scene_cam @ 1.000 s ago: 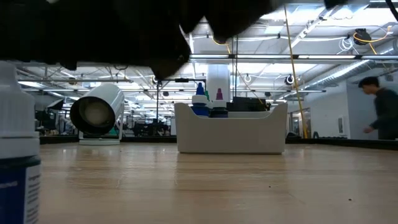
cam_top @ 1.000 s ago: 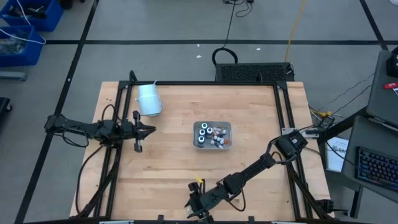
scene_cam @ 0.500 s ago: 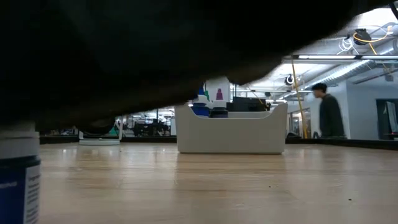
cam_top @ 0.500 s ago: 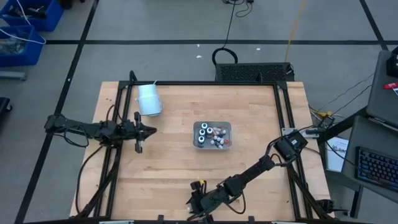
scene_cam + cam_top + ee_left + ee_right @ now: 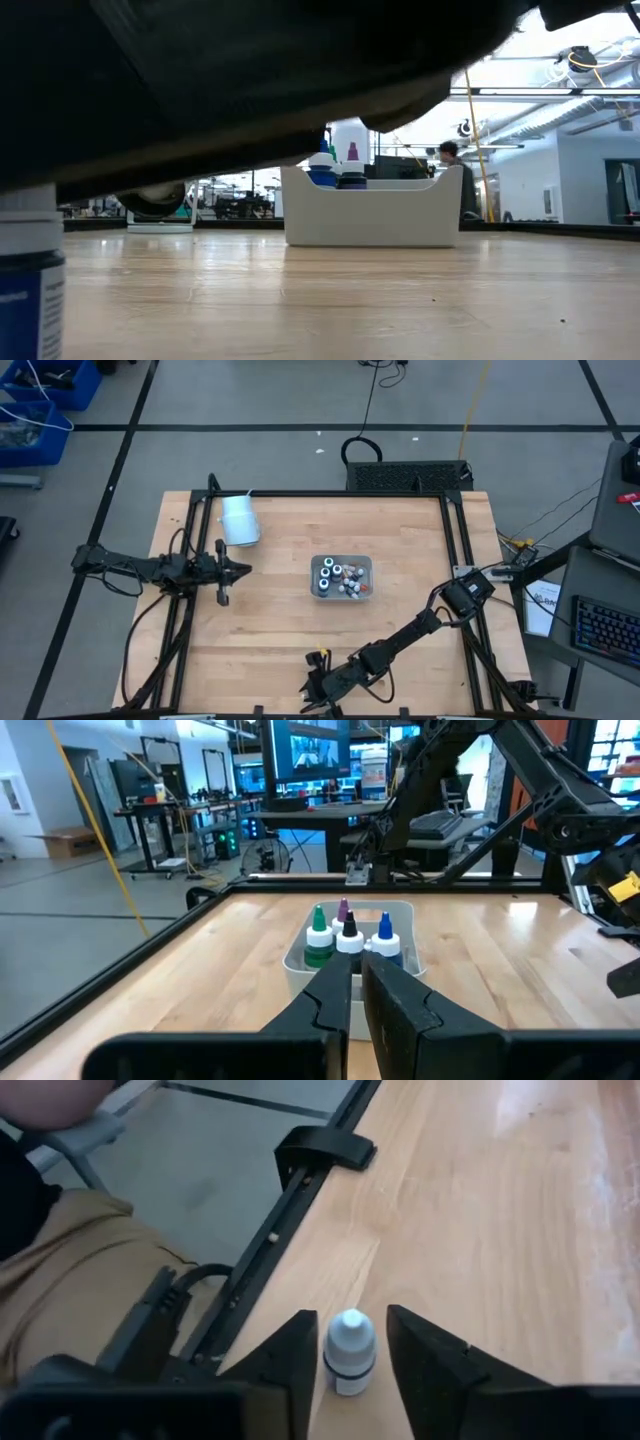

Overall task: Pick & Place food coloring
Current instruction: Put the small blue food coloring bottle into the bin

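R end effector (image 5: 350, 1350) fingers apart

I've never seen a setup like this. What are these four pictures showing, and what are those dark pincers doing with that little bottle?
It is one moment seen by four cameras. The view from above shows a wooden table with two dark robot arms. The left claw waits at the table's left side, shut and empty. The right claw is down at the table's near edge.

The level view sits at table height, so the arm looms dark overhead. The other two cameras ride on the arms' wrists.

In the middle stands a white tray with small food coloring bottles in it. A pale lamp stands on its base near the back left corner.

One white-capped bottle stands upright at the near edge. The right claw's fingers are either side of it, not yet pressing on it.
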